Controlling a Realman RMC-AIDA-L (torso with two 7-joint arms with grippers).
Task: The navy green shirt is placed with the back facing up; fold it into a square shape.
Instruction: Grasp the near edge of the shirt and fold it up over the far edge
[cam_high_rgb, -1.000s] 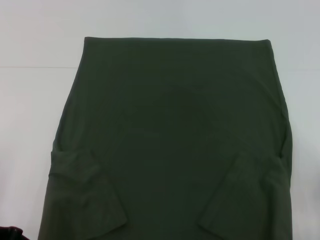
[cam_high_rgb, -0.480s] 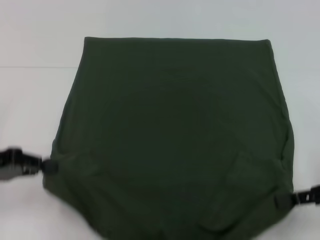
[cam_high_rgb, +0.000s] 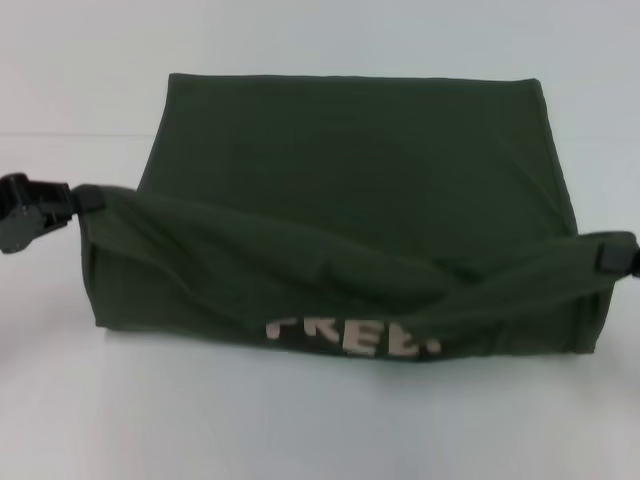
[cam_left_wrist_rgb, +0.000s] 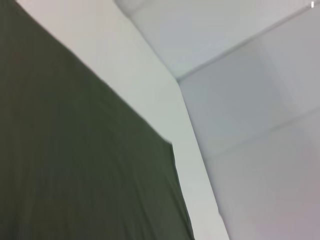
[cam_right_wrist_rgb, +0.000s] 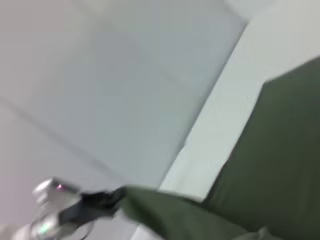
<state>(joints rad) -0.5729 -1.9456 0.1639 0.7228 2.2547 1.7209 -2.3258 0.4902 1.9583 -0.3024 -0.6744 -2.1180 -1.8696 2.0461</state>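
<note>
The navy green shirt (cam_high_rgb: 350, 160) lies on the white table (cam_high_rgb: 300, 430), and its near part is raised off the surface. My left gripper (cam_high_rgb: 88, 198) is shut on the shirt's left corner. At the right edge of the head view, my right gripper (cam_high_rgb: 608, 257) is shut on the right corner. The cloth sags between the two, and cream letters (cam_high_rgb: 350, 338) show right way up on the turned-up underside. The left wrist view shows the shirt (cam_left_wrist_rgb: 75, 165) flat on the table. In the right wrist view the shirt (cam_right_wrist_rgb: 280, 165) stretches to the left gripper (cam_right_wrist_rgb: 107, 197), seen far off.
A faint seam in the table (cam_high_rgb: 70, 134) runs across behind the shirt's far half. White table surface surrounds the shirt on all sides. A pale wall or panel (cam_left_wrist_rgb: 250, 100) fills much of both wrist views.
Both grippers came in at the shirt's near corners, closed on them and lifted them up and away from me. The lettered underside has come into sight.
</note>
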